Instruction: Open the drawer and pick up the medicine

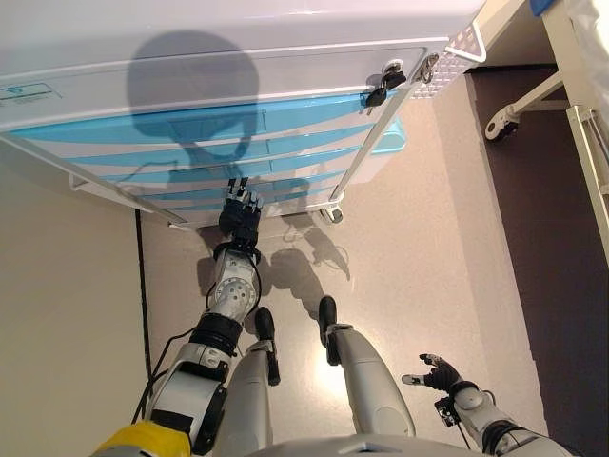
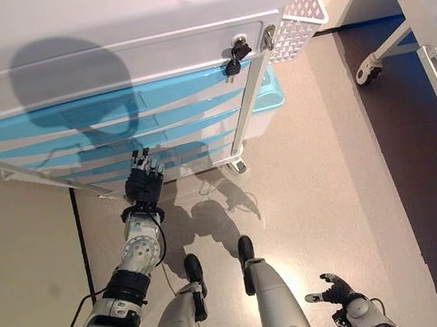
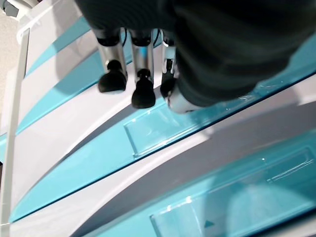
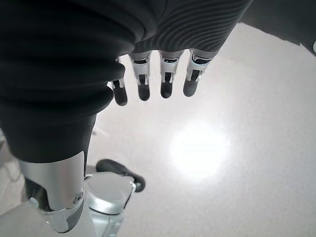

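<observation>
Since the medicine shows in no view and is presumably shut inside, everything turns on how the left hand (image 1: 242,214) lies against the white plastic drawer cabinet with translucent blue drawer fronts (image 1: 285,76). Seen from the head, that hand sits at about 12 o'clock from its own forearm, reaching straight ahead, with its dark-tipped fingers (image 3: 143,94) bent, side by side and only slightly apart, holding nothing. The tips are at or just short of a lower blue drawer front (image 3: 74,153); whether they touch it I cannot tell. In the left wrist view the clear rectangular handle recess (image 3: 163,128) of that drawer lies just beyond the fingertips, its long axis running along the drawer front and so across the line of the fingers, which suits a hook-and-pull, I judge. All drawers look closed, so the opening step is not yet done. A set of dark keys (image 1: 383,84) hangs at the cabinet's upper corner, at roughly 1 o'clock from the left hand and well apart from it. By contrast the right hand (image 1: 439,373) hangs low over the pale floor (image 1: 428,238), at about 4 o'clock from the left hand, far from the cabinet, fingers relaxed and loosely extended, empty. Clearly the left hand is nearer.
</observation>
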Motion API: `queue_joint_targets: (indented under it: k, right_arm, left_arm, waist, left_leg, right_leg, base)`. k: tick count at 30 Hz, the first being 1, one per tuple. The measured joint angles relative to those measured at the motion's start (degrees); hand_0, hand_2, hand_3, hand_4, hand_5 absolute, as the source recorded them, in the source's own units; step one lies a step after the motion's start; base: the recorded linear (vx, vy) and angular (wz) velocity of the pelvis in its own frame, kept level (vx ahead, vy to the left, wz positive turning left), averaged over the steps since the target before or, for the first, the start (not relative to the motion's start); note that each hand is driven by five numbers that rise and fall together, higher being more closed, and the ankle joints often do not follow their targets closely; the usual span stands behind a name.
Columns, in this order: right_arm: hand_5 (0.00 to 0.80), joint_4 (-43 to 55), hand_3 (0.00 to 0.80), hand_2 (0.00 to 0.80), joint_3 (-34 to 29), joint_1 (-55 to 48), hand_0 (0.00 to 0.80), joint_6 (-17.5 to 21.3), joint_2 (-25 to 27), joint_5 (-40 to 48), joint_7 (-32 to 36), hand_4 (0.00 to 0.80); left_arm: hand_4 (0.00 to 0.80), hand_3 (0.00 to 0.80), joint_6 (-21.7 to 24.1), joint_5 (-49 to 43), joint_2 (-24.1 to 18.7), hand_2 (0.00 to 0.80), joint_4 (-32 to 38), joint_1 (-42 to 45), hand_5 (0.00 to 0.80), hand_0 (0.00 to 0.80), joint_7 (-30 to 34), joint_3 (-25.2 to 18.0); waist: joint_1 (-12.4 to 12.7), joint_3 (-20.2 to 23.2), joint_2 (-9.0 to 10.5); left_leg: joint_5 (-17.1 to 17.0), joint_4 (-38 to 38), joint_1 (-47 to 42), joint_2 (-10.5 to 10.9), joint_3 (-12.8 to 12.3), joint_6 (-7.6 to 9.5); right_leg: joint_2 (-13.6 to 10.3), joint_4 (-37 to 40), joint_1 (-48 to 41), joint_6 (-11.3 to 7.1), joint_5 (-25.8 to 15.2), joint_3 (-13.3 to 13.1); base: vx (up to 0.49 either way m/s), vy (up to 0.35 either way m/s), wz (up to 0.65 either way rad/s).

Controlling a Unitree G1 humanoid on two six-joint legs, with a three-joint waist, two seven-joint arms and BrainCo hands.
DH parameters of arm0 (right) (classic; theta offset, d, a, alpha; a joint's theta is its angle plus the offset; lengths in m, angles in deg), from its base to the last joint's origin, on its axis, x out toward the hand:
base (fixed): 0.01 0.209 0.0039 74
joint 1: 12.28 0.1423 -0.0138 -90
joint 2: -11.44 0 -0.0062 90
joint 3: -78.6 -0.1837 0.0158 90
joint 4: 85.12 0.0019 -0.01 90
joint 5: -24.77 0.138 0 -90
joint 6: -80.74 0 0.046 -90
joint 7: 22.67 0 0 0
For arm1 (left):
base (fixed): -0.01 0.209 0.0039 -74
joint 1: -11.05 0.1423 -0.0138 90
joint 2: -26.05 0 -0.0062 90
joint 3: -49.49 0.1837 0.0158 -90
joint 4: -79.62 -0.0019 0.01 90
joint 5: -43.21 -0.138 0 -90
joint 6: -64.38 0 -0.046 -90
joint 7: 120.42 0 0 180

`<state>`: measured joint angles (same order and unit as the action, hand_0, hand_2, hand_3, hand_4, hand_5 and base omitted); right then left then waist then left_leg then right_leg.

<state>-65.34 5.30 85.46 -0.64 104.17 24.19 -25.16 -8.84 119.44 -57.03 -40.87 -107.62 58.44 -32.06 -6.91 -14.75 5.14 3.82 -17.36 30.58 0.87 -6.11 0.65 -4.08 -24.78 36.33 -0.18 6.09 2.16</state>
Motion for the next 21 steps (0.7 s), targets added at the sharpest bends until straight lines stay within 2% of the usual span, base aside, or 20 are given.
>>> queue_joint_targets:
  k: [10, 15, 20, 21]
  right_arm:
    - [0.0, 0.0, 0.0, 0.0, 0.3, 1.4, 0.0, 0.0, 0.2, -0.1, 0.0, 0.0]
    - [0.0, -0.1, 0.0, 0.0, 1.2, 2.2, 0.0, 0.0, 0.4, -1.3, 0.0, 0.0]
    - [0.0, -0.2, 0.0, 0.0, 1.4, 2.5, 0.0, 0.0, 0.5, -2.2, 0.0, 0.0]
    - [0.0, -0.2, 0.0, 0.0, 1.6, 2.6, 0.0, 0.0, 0.4, -2.2, 0.0, 0.0]
  left_arm:
    - [0.8, 0.8, -0.1, -0.1, 0.0, 0.8, 0.0, -0.1, 0.8, 0.8, 0.0, 0.0]
    - [0.8, 0.8, -0.7, -0.1, -0.1, 0.8, 0.6, -0.5, 0.8, 0.8, 0.5, -0.1]
    - [0.8, 0.8, -1.9, -0.1, 0.2, 0.8, 0.7, 0.7, 0.8, 0.8, 1.2, 0.0]
    - [0.8, 0.8, -1.9, -0.1, 0.3, 0.8, 1.2, 1.5, 0.8, 0.8, 1.6, 0.0]
  waist:
    - [0.1, -0.5, -0.62]
    - [0.6, -2.7, -0.69]
    - [1.5, -3.0, -0.64]
    - [1.5, -3.1, -0.6]
  left_leg:
    - [-0.1, -0.1, 0.0, -0.1, 0.7, -0.2]
    - [-0.4, 0.0, -1.2, 0.1, 3.3, -0.65]
    - [-0.6, 0.2, -2.0, 0.2, 4.1, -0.99]
    - [-0.8, 0.2, -2.0, 0.3, 5.0, -1.43]
  right_leg:
    - [0.0, -0.2, -0.2, 0.12, 0.1, 0.6]
    - [0.0, -0.4, -1.9, 0.47, 0.3, 1.7]
    - [-0.2, -1.2, -2.5, 1.15, 0.9, 2.6]
    - [-0.2, -1.7, -2.6, 1.25, 1.3, 3.2]
  base:
    - [-0.014, -0.021, 0.02]
    - [-0.019, -0.034, 0.08]
    - [-0.063, -0.012, 0.08]
    - [0.072, -0.014, 0.15]
